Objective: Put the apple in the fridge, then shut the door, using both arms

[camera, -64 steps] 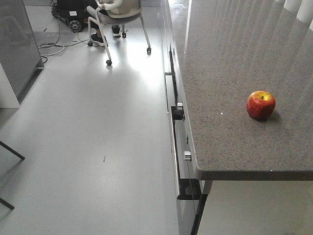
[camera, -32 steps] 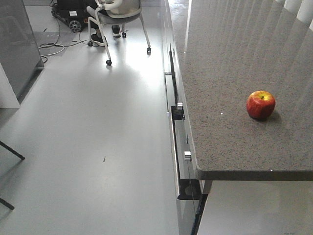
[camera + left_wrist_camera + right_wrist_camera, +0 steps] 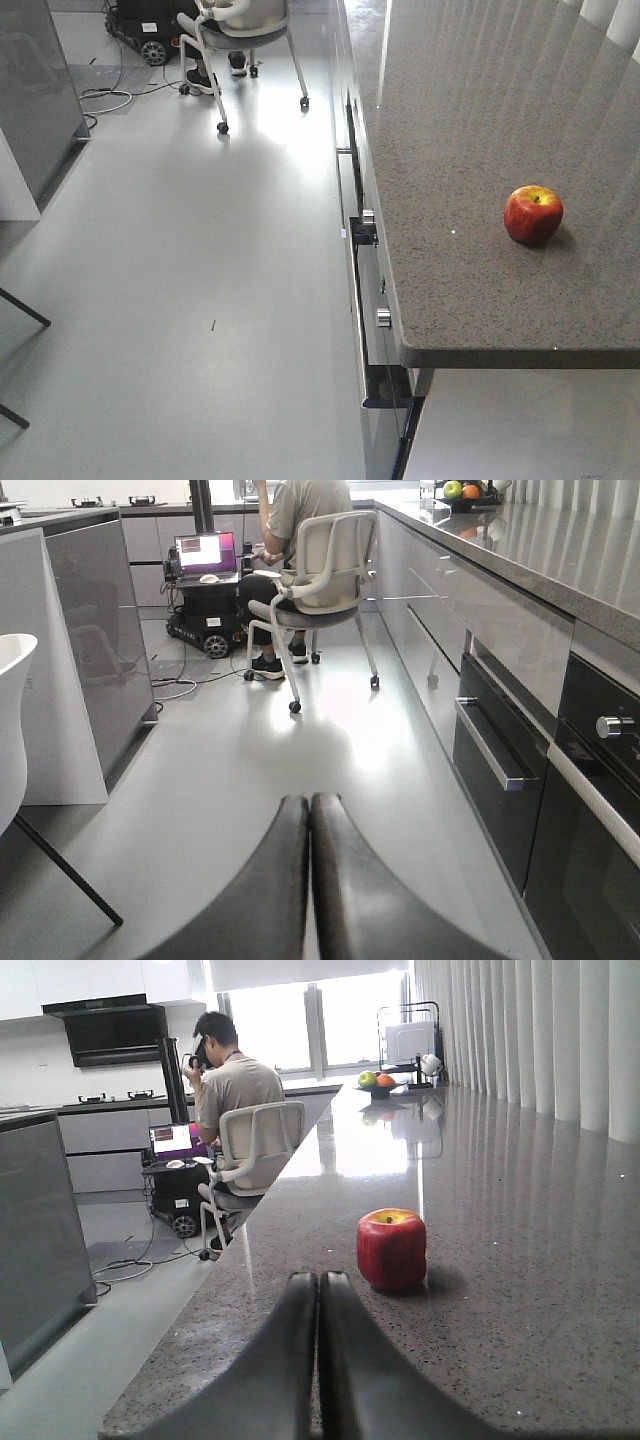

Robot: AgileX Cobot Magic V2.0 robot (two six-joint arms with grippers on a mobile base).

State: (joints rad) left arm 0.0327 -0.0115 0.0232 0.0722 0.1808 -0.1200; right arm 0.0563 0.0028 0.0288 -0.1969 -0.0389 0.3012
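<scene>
The right gripper [image 3: 318, 1285] is clenched, its two dark fingers [image 3: 285, 1365] pressed flat together with nothing between them, low over the near end of the counter [image 3: 520, 1300]. The left gripper [image 3: 309, 805] is clenched the same way and empty, low over the floor [image 3: 340, 750]. That pale floor runs ahead of the left gripper and away to its left. The speckled grey counter stretches far ahead of the right gripper and to its right, with white curtains [image 3: 540, 1030] along its right side. Ahead and to the left of both grippers stands a grey cabinet [image 3: 100, 650]. To the right of the left gripper is the counter's front, where a dark oven [image 3: 590, 830] sits nearest. Well ahead of the left gripper a man [image 3: 300, 510] sits in a wheeled chair [image 3: 325, 570], his back to it, facing a laptop [image 3: 203, 553] further on. A bar handle [image 3: 490, 752] lies ahead of the oven. A fruit bowl [image 3: 377, 1081] stands far ahead of the right gripper. The apple [image 3: 391, 1250] sits stem up on the counter, near the right gripper, just ahead and slightly to its right, not touching it. A round knob [image 3: 612, 726] tops the oven.
</scene>
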